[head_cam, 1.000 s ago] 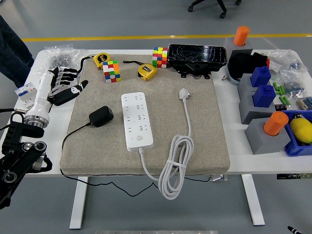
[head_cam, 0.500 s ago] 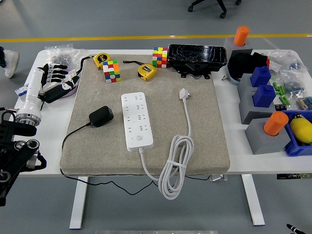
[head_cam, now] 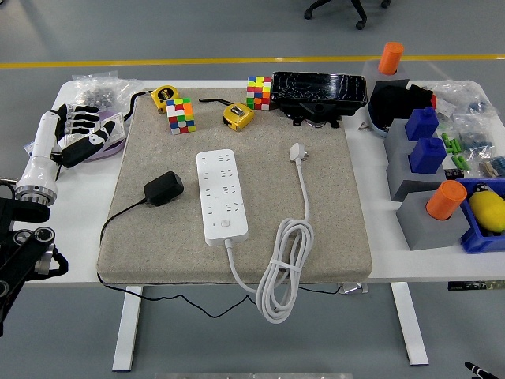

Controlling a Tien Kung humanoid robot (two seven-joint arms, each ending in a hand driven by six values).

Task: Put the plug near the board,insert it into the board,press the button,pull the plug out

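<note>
The left hand (head_cam: 85,130) shows, fingers loosely spread and empty, over the table's (head_cam: 79,237) left edge; its arm is cut off at the frame. Lying free on the mat (head_cam: 331,221), the black plug (head_cam: 164,189) sits just left of the white board (head_cam: 220,195), whose long axis runs near-to-far.

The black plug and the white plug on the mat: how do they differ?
The black plug is a chunky block lying left of the white power strip; the white plug is small and flat, lying to the strip's right. The black plug's thin dark cable runs off the mat's near edge; the white plug's thick cable ends in a tied coil joined to the strip. Neither is inserted.
</note>
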